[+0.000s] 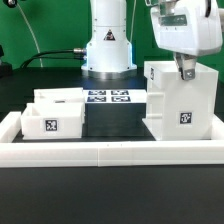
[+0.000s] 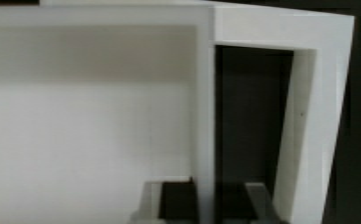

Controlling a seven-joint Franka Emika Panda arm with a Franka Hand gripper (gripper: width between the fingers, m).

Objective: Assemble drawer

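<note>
The drawer's large boxy housing (image 1: 180, 105) stands upright at the exterior view's right, with a tag on its front. My gripper (image 1: 183, 72) comes down on its top edge. In the wrist view my gripper (image 2: 205, 205) straddles a thin upright wall of the housing (image 2: 209, 110), with a dark finger pad (image 2: 177, 205) against each side, so it is shut on that wall. The housing's white interior (image 2: 88, 110) lies on one side and the dark table outside it on the other. Two small trays (image 1: 50, 120) (image 1: 62, 97) sit together at the exterior view's left.
The marker board (image 1: 108, 98) lies flat between the trays and the housing. The long low white border wall (image 1: 110, 152) runs along the front and up both sides. The robot base (image 1: 108, 45) stands behind the marker board.
</note>
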